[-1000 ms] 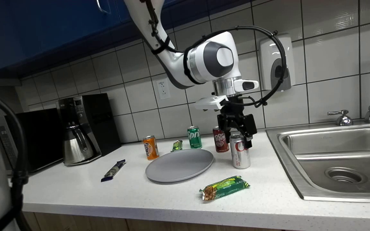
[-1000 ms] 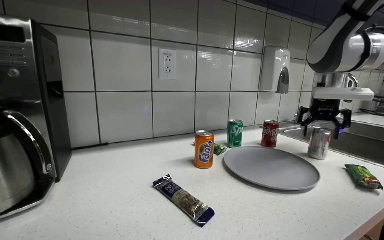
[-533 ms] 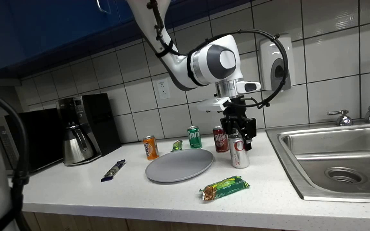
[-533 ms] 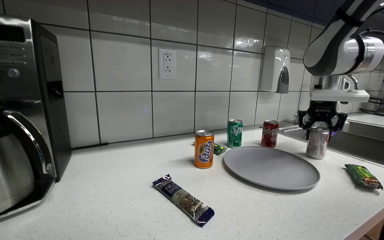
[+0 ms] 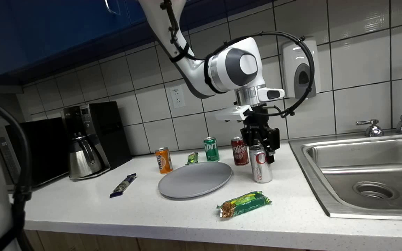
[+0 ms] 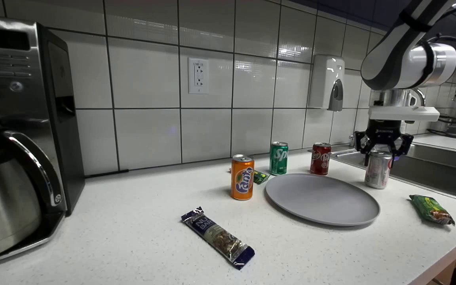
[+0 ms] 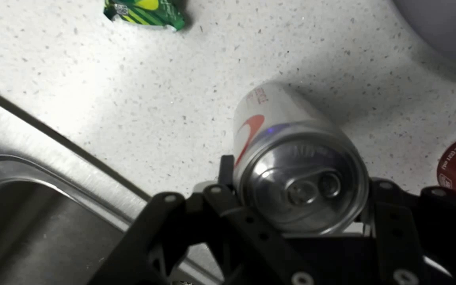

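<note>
Wrist view: fingers [image 7: 226,172] pinching the upright silver can [image 7: 295,158] near the sink [image 7: 46,154]

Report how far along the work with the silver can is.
Done: the gripper straddles the top of the silver can. In hand: the grip, with the fingers on opposite sides, apparently pressed against it. Left: any lift, judging by the can's base, which seems to rest on the counter beside the gray plate.

Pale tiled wall [image 5: 358,62]; blue cabinets [image 5: 54,31] above; speckled white counter [image 5: 145,209] below.
</note>
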